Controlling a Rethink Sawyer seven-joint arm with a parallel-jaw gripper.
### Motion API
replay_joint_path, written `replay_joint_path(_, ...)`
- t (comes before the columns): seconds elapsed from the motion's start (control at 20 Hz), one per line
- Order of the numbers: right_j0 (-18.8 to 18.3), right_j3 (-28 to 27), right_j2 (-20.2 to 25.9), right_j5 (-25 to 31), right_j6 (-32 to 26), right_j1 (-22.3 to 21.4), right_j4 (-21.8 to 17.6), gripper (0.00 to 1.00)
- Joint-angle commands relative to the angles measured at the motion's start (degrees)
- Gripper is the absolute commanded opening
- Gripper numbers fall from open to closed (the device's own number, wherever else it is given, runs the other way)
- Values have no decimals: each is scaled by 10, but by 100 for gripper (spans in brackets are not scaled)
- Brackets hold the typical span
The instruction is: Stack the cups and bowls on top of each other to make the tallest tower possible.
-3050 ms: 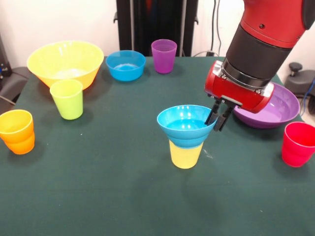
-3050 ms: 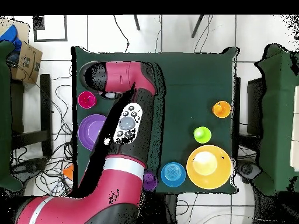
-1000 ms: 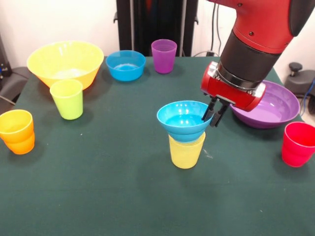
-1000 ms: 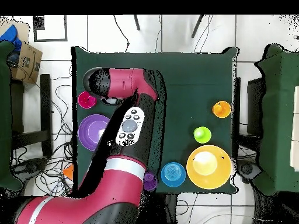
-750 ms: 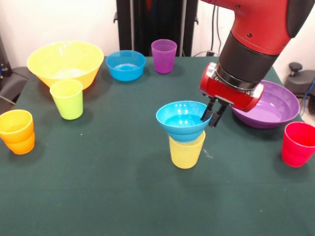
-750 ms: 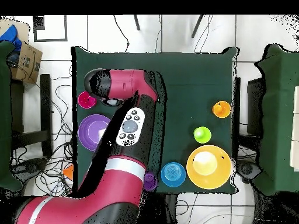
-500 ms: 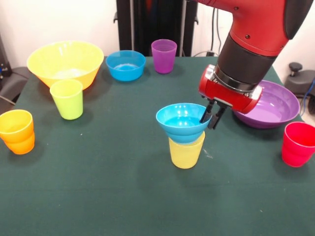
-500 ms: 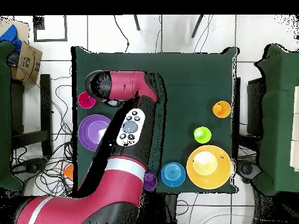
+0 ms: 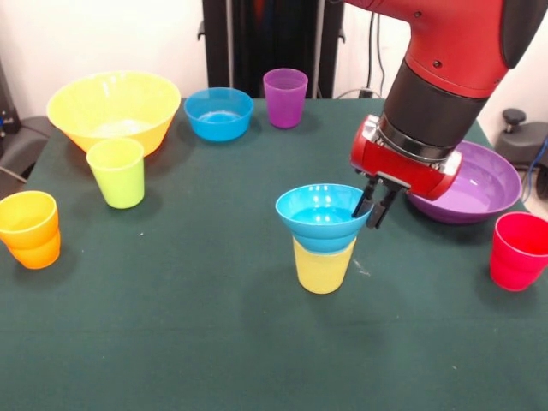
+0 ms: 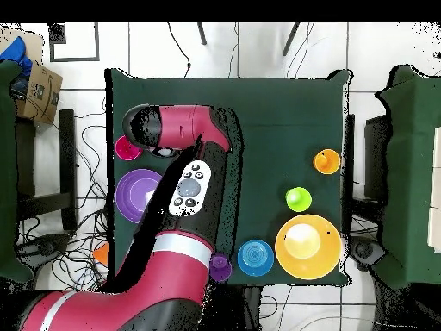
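Note:
A small blue bowl (image 9: 318,218) sits level in the mouth of a yellow cup (image 9: 324,265) at the table's middle, forming a two-piece tower. My gripper (image 9: 372,212) comes down from the upper right and is shut on the bowl's right rim, one finger inside and one outside. In the overhead view my arm (image 10: 191,185) hides the tower and the gripper. Loose pieces: a lime green cup (image 9: 117,172), an orange cup (image 9: 30,229), a purple cup (image 9: 285,97), a red cup (image 9: 519,250), a second blue bowl (image 9: 218,113), a large yellow bowl (image 9: 113,107) and a wide purple bowl (image 9: 475,184).
The purple bowl lies just behind my wrist, and the red cup stands at the table's right edge. In the overhead view the yellow bowl (image 10: 307,246), green cup (image 10: 298,199) and orange cup (image 10: 326,161) stand at the right side of the green table (image 10: 276,112).
The blue bowl has come down a little and settled level in the yellow cup. My gripper has moved down slightly with it, still on the rim.

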Motion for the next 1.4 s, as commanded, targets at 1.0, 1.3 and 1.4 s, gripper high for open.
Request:
replay_joint_path(1.0, 5, 26, 52, 14, 73, 22, 8, 0)
replay_joint_path(1.3, 8, 23, 45, 23, 80, 25, 8, 100)
replay_joint_path(1.4, 9, 19, 43, 32, 79, 27, 7, 100)
